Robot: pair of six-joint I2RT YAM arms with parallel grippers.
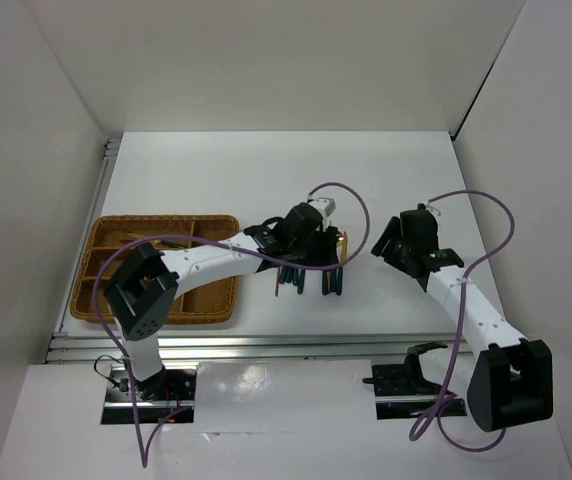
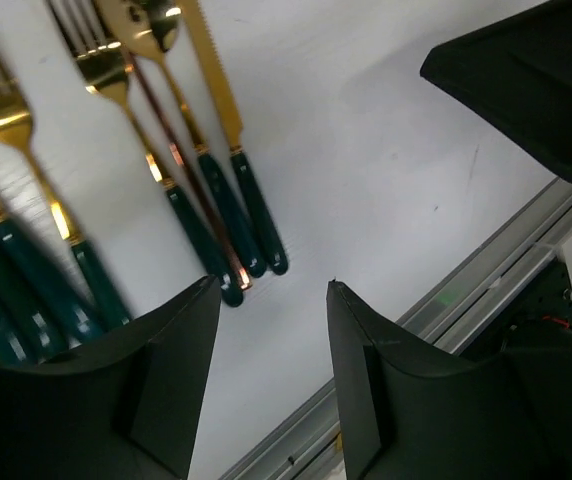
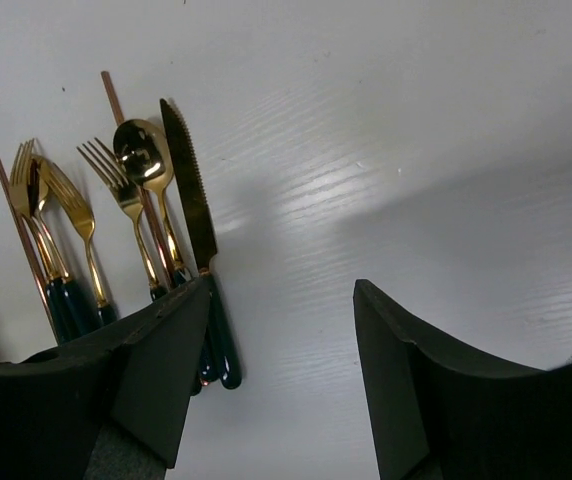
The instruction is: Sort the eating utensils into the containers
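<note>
**Cutlery lying out on bench**

Eating utensils (image 3: 146,160) lie in a row mid-bench, handles twd near edge, apart from wicker tray (image 1: 116,222) at left edge. Left hand (image 2: 271,290) above handle ends, fingers apart, empty. Right hand (image 3: 281,285) wide, holding nothing.

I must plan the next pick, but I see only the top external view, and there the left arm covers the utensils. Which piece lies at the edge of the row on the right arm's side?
Observer: The right wrist view shows a knife with a serrated gold blade at that edge.
Operator: Thank you. Does the left gripper hold anything?
Observer: No. In the left wrist view the left gripper is open and empty, with its gap close to the end of the knife's handle.
Operator: And the right gripper?
Observer: The right gripper is also open and empty.
</note>
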